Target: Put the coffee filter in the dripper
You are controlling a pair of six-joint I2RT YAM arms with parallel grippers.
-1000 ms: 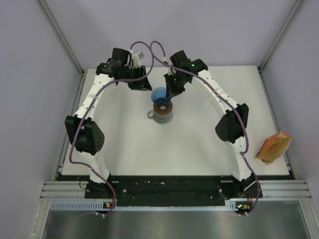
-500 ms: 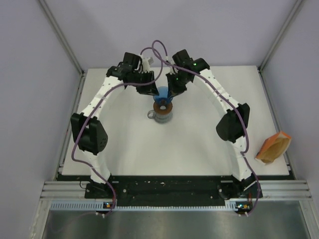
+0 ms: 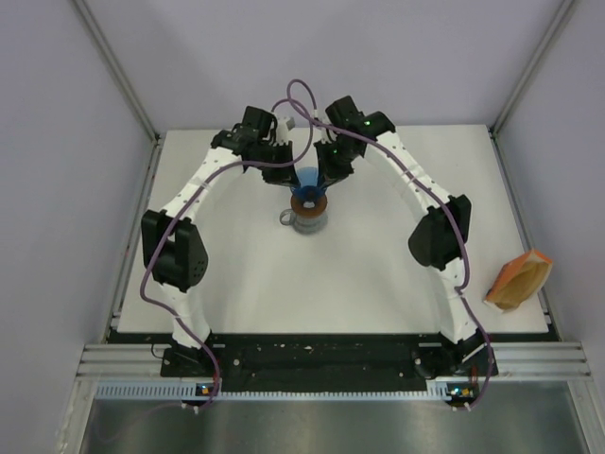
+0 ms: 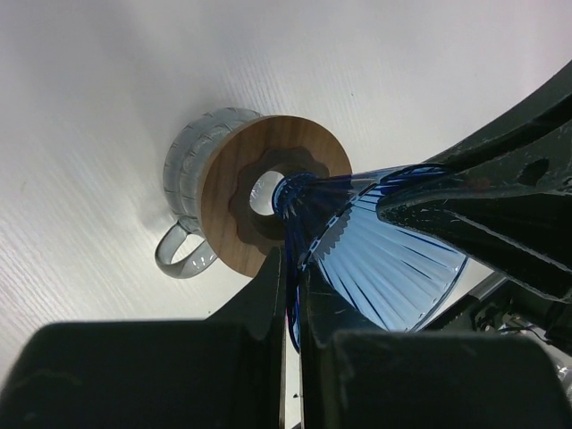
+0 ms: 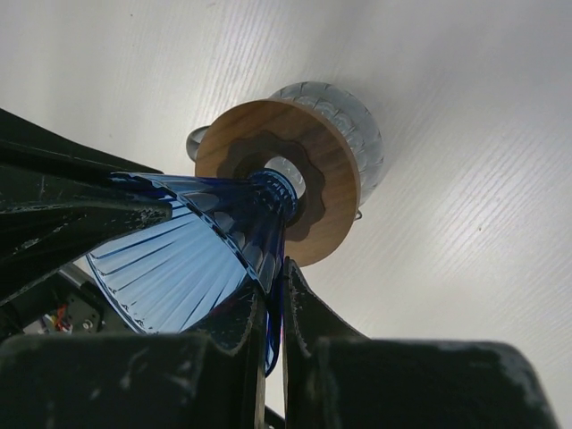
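Note:
The blue ribbed dripper (image 3: pixel 307 178) is held just above a round wooden ring (image 3: pixel 309 200) on top of a glass mug (image 3: pixel 307 221) at the back middle of the table. My left gripper (image 3: pixel 289 163) is shut on the dripper's left edge (image 4: pixel 291 308). My right gripper (image 3: pixel 327 170) is shut on its right edge (image 5: pixel 273 317). In the left wrist view my gripper (image 4: pixel 291 268) pinches thin blue wall beside the cone (image 4: pixel 393 259). The right wrist view shows my gripper (image 5: pixel 273 288) doing the same on the cone (image 5: pixel 188 250). The coffee filter looks to be the orange wedge-shaped pack at the table's right edge.
An orange wedge-shaped pack (image 3: pixel 519 280) lies at the table's right edge. The mug's handle (image 4: pixel 183 255) points toward the near left. Both arms arch over the table's sides, and their cables loop above the dripper (image 3: pixel 298 99).
My left arm has swung right to the dripper and its gripper has closed on the rim. The right gripper has stayed shut on the dripper.

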